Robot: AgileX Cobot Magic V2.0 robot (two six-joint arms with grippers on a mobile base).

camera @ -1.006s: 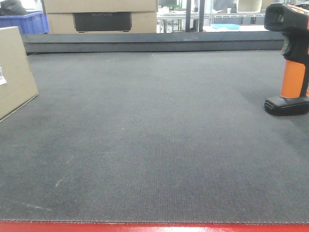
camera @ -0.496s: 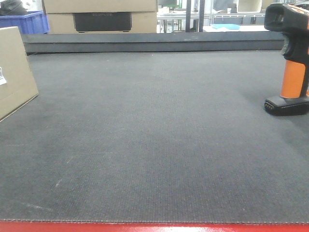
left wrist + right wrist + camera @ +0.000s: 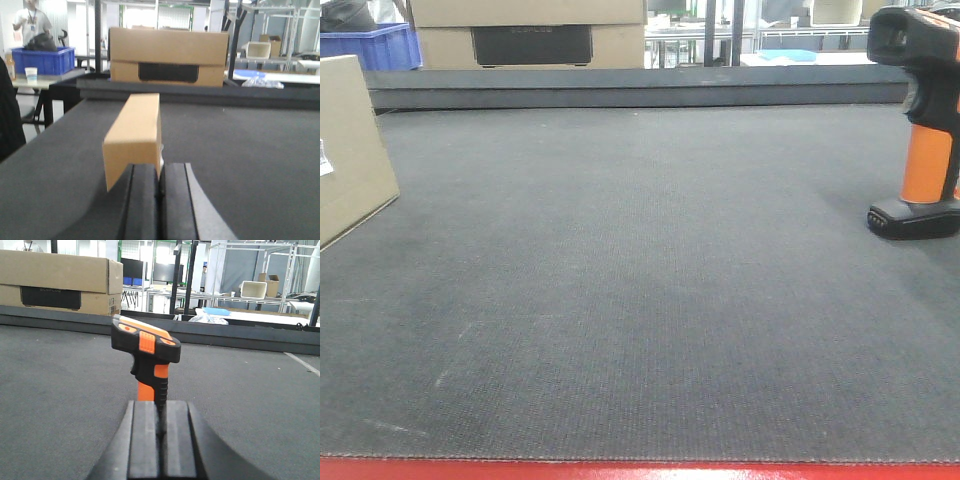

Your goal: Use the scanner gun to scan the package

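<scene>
Scanner gun (image 3: 147,352) looks light and rigid; take its orange handle. Both jaws clenched, empty, package (image 3: 135,132) untouched.

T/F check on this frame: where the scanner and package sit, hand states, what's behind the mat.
1. The scanner gun stands upright on its foot. True.
2. The package lies flat mid-mat. False: it stands at the mat's left edge.
3. The left hand is closed and holds nothing. True.
4. The right hand grips the scanner. False: its fingers are together in front of the handle, not around it.
5. A larger carton sits behind the mat. True.
</scene>
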